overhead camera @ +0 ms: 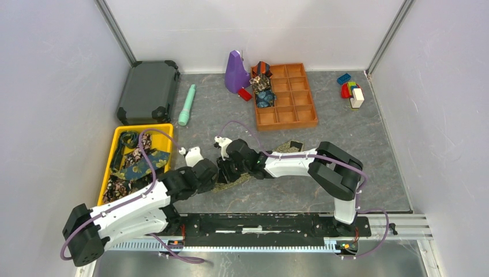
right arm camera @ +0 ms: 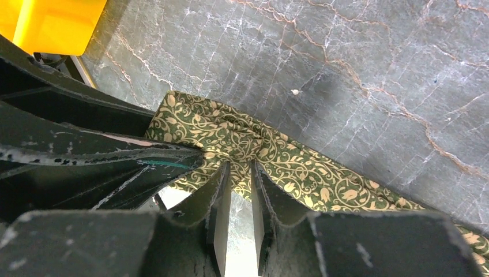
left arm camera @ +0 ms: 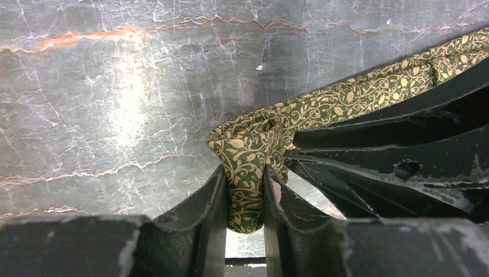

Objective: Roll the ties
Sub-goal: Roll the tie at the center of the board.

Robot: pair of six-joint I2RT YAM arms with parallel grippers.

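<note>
Between the tight left fingers [left arm camera: 210,219], folded end of olive-gold tie [left arm camera: 346,98]; right fingers [right arm camera: 216,213] narrow, pinching it.

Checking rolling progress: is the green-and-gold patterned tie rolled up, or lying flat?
Mostly flat: one end of the green-and-gold patterned fabric tie is curled, pinched in the left end effector; the rest runs out as a strip.

The tie [overhead camera: 286,149] lies on the table [overhead camera: 357,173], bin [overhead camera: 108,167] left, tray [overhead camera: 286,124] behind.

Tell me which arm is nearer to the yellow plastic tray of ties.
Left. The left arm lies close beside the yellow plastic tray; the right arm reaches in from farther right.
</note>
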